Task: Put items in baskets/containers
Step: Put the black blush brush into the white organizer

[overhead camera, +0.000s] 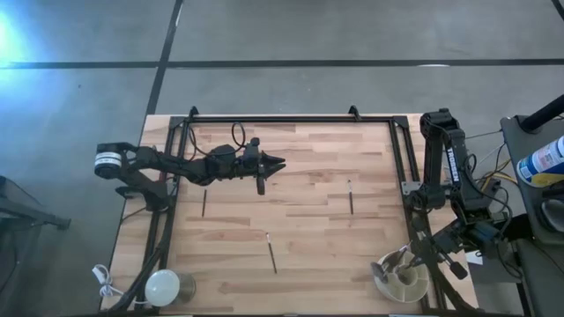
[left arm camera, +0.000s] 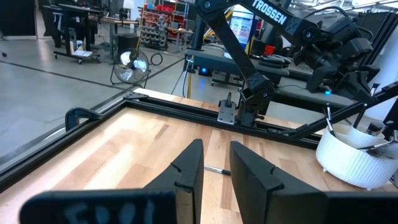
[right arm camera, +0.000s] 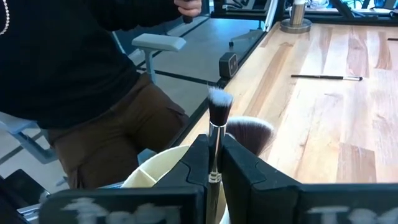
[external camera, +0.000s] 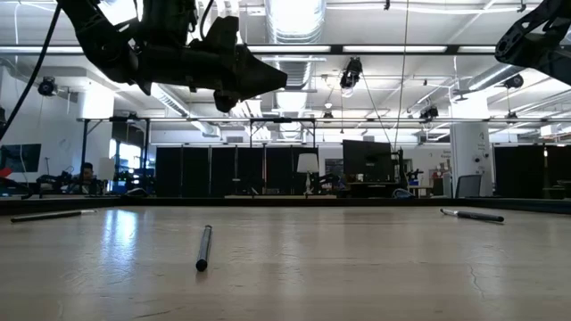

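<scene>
Pale butcher-block wooden table [overhead camera: 308, 202] edged by a black metal frame [overhead camera: 291, 121], seen from above over a grey floor; the low view looks into a workshop hall with ceiling lights. Round cream-beige ribbed plastic tub [overhead camera: 401, 280] sits near the table's 5 o'clock corner, with brush handles leaning out of its compartments. Right gripper [right arm camera: 214, 163] hovers directly over the tub — its two dark fingers are clamped on the metal ferrule of a makeup brush with a short fluffy dark head tipped pale [right arm camera: 219, 107], held upright; a second, rounder brown bristle head [right arm camera: 252, 132] shows just beside it. Left gripper [overhead camera: 275, 162] hangs above the table toward 11 o'clock of centre, fingers parted with nothing between them. Three thin dark brushes lie loose on the wood, well apart: one at 9 o'clock [overhead camera: 204, 203], one at 3 o'clock [overhead camera: 351, 196], one at 6 o'clock with a pale tip [overhead camera: 271, 251]. White glossy dome with a cord [overhead camera: 163, 285] rests at the 7 o'clock corner. Beside the table in the right wrist view — a person in a dark top and brown trousers [right arm camera: 93, 87].
</scene>
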`<state>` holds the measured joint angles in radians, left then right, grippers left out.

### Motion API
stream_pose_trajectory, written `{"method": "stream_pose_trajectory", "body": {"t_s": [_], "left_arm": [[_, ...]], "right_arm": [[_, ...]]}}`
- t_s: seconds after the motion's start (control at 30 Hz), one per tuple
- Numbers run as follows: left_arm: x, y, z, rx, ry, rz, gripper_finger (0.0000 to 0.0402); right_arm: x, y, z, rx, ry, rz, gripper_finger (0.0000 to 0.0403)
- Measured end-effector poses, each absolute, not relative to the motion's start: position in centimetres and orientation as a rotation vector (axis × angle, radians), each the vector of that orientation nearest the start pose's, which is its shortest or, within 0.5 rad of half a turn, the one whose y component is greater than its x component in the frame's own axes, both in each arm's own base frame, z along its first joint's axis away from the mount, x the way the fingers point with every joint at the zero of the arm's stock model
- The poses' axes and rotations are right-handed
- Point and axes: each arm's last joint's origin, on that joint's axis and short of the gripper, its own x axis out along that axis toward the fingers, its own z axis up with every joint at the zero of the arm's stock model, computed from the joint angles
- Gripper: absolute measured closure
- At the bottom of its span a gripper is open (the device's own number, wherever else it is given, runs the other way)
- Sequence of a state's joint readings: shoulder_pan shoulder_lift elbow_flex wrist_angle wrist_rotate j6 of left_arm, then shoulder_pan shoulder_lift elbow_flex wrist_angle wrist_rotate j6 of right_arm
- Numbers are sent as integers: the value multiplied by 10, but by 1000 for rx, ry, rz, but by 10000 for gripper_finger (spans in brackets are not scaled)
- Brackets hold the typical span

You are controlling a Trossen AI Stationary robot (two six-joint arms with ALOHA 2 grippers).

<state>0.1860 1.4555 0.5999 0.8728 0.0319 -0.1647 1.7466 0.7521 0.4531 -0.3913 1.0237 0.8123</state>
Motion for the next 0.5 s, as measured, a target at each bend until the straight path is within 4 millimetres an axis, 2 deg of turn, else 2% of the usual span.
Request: {"method": "stream_pose_trajectory", "body": {"t_s": [0.27, 0.5], "left_arm": [[288, 53, 223, -173, -35, 151, 330], [288, 54, 223, -169, -34, 153, 330]], "right_arm": [[-1, 145, 215, 101, 392, 570, 327], [-1, 144, 218, 129, 393, 576, 308]]}}
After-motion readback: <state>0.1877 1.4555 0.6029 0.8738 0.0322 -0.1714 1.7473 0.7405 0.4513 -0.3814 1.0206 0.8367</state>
